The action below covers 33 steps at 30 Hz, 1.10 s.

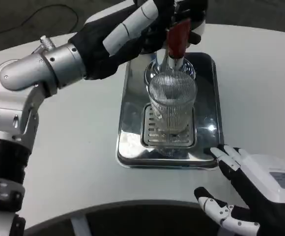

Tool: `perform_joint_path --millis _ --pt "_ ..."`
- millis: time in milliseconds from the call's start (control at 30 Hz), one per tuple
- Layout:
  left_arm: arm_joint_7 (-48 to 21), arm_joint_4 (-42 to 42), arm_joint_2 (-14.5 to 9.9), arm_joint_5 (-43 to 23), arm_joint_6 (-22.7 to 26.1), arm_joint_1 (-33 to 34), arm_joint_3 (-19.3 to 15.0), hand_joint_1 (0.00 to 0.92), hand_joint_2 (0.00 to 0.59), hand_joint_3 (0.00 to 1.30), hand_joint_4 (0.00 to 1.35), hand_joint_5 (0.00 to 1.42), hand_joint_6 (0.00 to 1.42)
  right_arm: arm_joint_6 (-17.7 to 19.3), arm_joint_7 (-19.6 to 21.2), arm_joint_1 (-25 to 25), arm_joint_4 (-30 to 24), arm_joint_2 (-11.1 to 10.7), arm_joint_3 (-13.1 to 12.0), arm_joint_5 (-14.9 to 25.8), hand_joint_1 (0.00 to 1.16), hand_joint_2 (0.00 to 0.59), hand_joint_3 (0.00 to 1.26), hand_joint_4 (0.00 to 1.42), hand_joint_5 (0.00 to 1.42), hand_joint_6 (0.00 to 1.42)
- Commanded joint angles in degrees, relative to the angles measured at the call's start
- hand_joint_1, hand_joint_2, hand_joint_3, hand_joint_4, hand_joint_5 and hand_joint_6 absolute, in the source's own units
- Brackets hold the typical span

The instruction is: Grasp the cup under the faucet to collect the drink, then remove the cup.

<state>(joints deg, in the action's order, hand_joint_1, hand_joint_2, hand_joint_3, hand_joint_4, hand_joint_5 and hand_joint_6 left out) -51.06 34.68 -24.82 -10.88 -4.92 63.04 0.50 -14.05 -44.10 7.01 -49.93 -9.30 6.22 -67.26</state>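
Observation:
A clear ribbed glass cup [172,105] stands upright on the slotted drip grate [155,137] of a shiny steel tray [209,83], directly below the faucet spout. My left hand [137,27] reaches over the tray's back and holds the faucet's red tap handle [178,37]. My right hand [253,189] hovers at the tray's near right corner, fingers spread and holding nothing, a little short of the cup. Whether liquid is in the cup I cannot tell.
The tray sits mid-table on the white round tabletop [73,147]. The table's curved front edge [132,204] runs just below the tray, with dark floor beyond. My left forearm [44,66] crosses the table's left part.

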Motion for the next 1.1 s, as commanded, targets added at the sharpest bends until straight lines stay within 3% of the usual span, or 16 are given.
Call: perform_joint_path --millis 33,167,467,1100 --pt "-0.9 2.1 -0.2 2.7 -2.8 -0.1 1.8 0.000 0.111 0.12 0.07 0.20 0.15 0.3 0.3 0.7 -1.0 -0.2 -0.6 0.8 0.15 0.424 0.06 0.00 0.00 0.00" --pt "-0.2 3.9 -0.5 6.3 -9.3 -0.7 3.7 0.000 0.111 0.12 0.07 0.20 0.14 0.2 0.2 0.5 -0.7 -0.7 -1.2 1.6 0.15 0.424 0.06 0.00 0.00 0.00" --pt "2.0 8.6 -0.4 10.1 -18.4 0.3 5.4 0.000 0.118 0.09 0.02 0.14 0.09 -0.1 0.3 -0.4 0.3 -1.4 -2.3 3.1 0.15 0.424 0.06 0.00 0.00 0.00" --pt "3.8 14.9 -0.3 14.3 -26.6 2.1 8.9 0.000 0.114 0.06 0.00 0.07 0.06 -2.3 0.9 -1.9 1.6 -1.0 -2.6 4.5 0.15 0.423 0.06 0.00 0.00 0.00"
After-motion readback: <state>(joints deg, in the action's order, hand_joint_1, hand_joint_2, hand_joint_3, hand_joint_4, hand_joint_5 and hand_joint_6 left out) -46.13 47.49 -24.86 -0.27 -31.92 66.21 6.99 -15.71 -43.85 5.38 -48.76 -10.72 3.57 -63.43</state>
